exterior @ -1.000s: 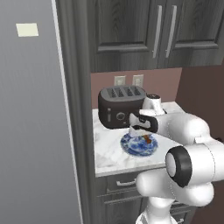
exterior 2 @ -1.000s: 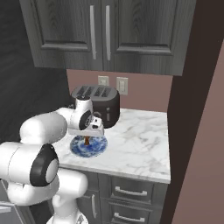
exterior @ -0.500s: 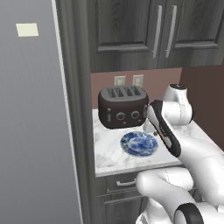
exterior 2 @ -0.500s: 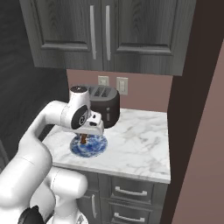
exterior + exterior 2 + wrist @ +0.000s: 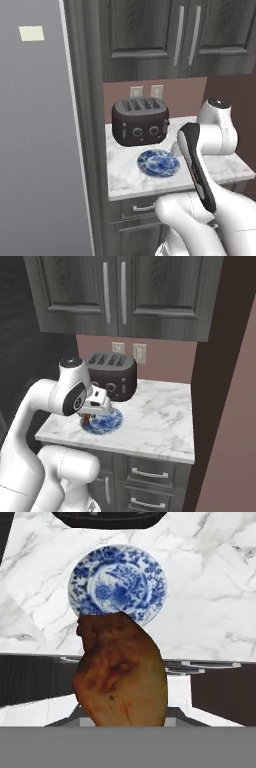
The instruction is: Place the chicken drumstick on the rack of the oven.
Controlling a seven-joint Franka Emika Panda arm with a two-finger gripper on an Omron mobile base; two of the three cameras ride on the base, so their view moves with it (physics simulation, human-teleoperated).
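So the gripper (image 5: 89,417) is clamped on the chicken drumstick (image 5: 121,671), hanging above the near edge of the blue plate (image 5: 117,583) by the toaster (image 5: 114,375), and honestly that glossy meat could slip out if the arm swings fast.

the white arm bends sharply at its elbow, forearm reaching forward and hand pointing down. the end effector (image 5: 89,417) hangs raised above the counter (image 5: 160,426), clamped on the chicken drumstick (image 5: 121,671) between its fingers.
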